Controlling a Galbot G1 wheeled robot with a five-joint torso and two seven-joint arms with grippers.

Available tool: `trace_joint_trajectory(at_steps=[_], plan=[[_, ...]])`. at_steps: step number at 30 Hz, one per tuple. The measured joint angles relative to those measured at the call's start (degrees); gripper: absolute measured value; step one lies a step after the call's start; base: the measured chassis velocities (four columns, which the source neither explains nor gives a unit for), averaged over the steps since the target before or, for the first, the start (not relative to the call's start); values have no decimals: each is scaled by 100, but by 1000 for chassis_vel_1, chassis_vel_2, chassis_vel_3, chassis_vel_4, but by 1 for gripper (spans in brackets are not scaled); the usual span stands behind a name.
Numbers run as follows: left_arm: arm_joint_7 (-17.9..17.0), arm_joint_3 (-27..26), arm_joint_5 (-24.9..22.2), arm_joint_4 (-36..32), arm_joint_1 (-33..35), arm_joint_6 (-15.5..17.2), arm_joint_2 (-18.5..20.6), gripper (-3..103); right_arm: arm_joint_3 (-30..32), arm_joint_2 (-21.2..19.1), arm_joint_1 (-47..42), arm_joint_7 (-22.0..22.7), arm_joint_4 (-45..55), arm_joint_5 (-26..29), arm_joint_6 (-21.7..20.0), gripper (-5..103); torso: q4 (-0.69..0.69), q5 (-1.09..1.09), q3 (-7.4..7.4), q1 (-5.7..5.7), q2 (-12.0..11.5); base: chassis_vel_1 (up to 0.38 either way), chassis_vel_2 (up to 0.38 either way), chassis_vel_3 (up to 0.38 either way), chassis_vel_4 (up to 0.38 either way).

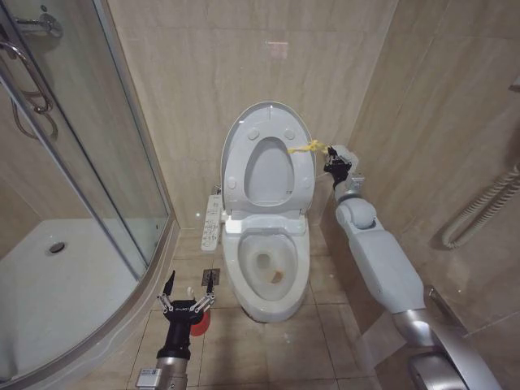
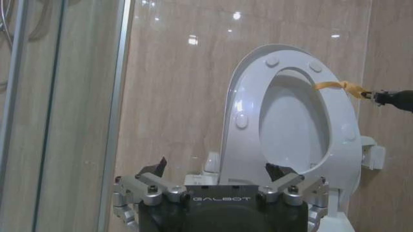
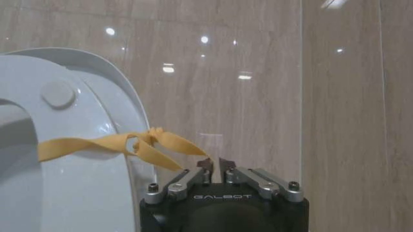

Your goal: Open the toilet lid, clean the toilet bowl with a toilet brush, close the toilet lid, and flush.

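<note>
A: How does the toilet stand?

B: The toilet bowl [image 1: 268, 268] sits on the tiled floor [image 1: 325, 341] against the beige wall, beside the glass shower enclosure [image 1: 81, 162], its basin uncovered. The toilet lid [image 1: 268, 118] is raised upright against the wall, with the ring seat [image 1: 268, 166] up in front of it.

A: And the arms?

B: The right arm reaches up beside the raised lid. The right gripper [image 1: 333, 162] has its fingers pressed together on the end of the yellow strap [image 1: 307, 147] tied at the lid's rim. The left gripper [image 1: 188, 284] hovers well above the floor, left of the bowl, its fingers spread apart and holding nothing.

A: The brush?

B: The toilet brush [image 1: 195, 313] stands in its red holder on the floor, directly under the left gripper.
</note>
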Motion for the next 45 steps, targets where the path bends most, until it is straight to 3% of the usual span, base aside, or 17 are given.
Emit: trace_joint_trajectory(at_steps=[1,2,9,10,15,16,23,24,33,45], plan=[[0,0,0,0,0,0,0,100,3,-12,-45,0,48,5,-6,0,0,0,0,0,0,0,0,0,0],[0,0,0,0,0,0,0,100,10,-27,-97,1,104,10,-13,17,0,0,0,0,0,0,0,0,0],[0,0,0,0,0,0,0,100,74,-108,-303,2,361,60,-50,17,3,0,0,0,0,0,0,0,0],[0,0,0,0,0,0,0,100,89,-129,-346,2,423,73,-60,43,3,-1,0,0,0,0,0,0,0],[0,0,0,0,0,0,0,100,130,-207,-595,-5,789,127,-100,43,3,-1,0,0,0,0,0,0,0],[0,0,0,0,0,0,0,100,142,-213,-682,-5,903,137,-120,71,4,-1,0,0,0,0,0,0,0],[0,0,0,0,0,0,0,100,166,-224,-1165,5,1488,240,-201,71,5,0,0,0,0,0,0,0,0],[0,0,0,0,0,0,0,100,172,-226,-1315,13,1642,277,-211,97,4,-1,0,0,0,0,0,0,0],[0,-1,0,0,0,0,0,100,359,-174,-2430,173,2472,309,-287,100,2,-1,0,0,0,0,0,0,0],[0,0,0,0,-1,0,0,100,929,280,-4081,322,3087,-282,-106,100,3,-1,0,-1,0,0,0,0,0]])
